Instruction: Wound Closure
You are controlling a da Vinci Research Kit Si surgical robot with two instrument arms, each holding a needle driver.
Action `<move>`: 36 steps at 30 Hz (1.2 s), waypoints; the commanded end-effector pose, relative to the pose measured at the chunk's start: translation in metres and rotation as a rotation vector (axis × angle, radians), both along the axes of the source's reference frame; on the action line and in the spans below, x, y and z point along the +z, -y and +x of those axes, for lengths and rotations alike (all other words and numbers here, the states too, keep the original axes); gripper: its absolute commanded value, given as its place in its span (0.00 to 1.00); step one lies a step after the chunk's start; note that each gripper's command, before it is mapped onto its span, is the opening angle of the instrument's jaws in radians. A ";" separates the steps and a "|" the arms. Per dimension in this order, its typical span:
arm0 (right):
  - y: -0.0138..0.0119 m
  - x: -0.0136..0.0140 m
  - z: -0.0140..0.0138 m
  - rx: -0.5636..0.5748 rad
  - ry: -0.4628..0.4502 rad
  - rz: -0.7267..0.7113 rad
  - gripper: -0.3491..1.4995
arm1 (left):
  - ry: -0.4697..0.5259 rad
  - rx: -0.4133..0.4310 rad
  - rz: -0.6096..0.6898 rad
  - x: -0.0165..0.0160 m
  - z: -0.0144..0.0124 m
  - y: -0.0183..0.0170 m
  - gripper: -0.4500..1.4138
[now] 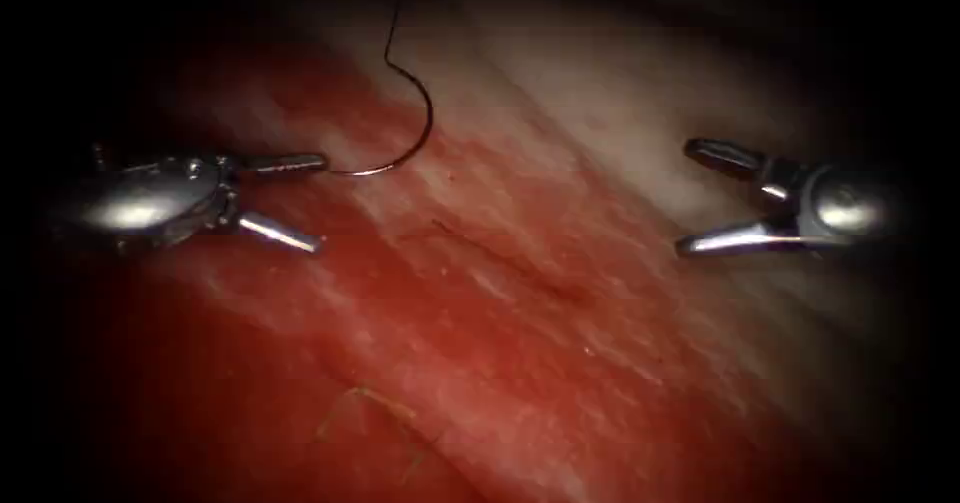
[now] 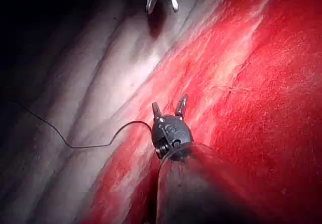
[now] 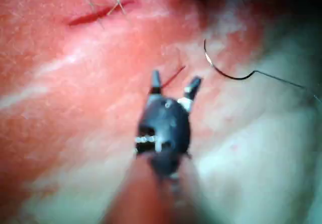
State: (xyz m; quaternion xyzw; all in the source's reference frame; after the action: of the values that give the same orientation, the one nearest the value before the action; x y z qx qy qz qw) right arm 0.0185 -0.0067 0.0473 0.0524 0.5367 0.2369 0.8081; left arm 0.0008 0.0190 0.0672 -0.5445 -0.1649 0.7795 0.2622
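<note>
steel needle (image 1: 405,133) lies loose on the tissue (image 1: 560,363), left of the cut (image 1: 500,258), thread (image 1: 392,23) trailing — left tool (image 1: 318,203) and right tool (image 1: 685,195) both spread, empty. best gripped mid-curve, squarely.

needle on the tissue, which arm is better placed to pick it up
Probably left: the left tool, jaws open, sits right beside the needle lying free on the tissue; the right tool, also open and empty, is farther off.

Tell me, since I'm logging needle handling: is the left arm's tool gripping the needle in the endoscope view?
No. The left tool has open jaws holding nothing, and the needle lies free on the tissue beside its upper jaw.
</note>
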 end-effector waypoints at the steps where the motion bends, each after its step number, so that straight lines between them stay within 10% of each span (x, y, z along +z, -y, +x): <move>1: 0.0005 0.0003 0.0006 -0.002 -0.002 0.001 0.81 | 0.001 0.000 0.002 0.0006 -0.0005 0.0003 0.44; 13: 0.0005 0.0004 0.0006 -0.003 0.002 0.003 0.84 | -0.011 -0.008 0.000 0.0005 -0.0002 0.0001 0.46; 36: 0.0045 0.0008 0.0001 -0.016 0.054 -0.004 0.85 | -0.562 0.001 0.069 0.0055 -0.0040 -0.0059 0.49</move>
State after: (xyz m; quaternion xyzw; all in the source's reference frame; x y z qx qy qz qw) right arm 0.0180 -0.0106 0.0478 0.0473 0.5138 0.2309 0.8249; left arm -0.0029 0.0250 0.0724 -0.2882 -0.1129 0.8975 0.3142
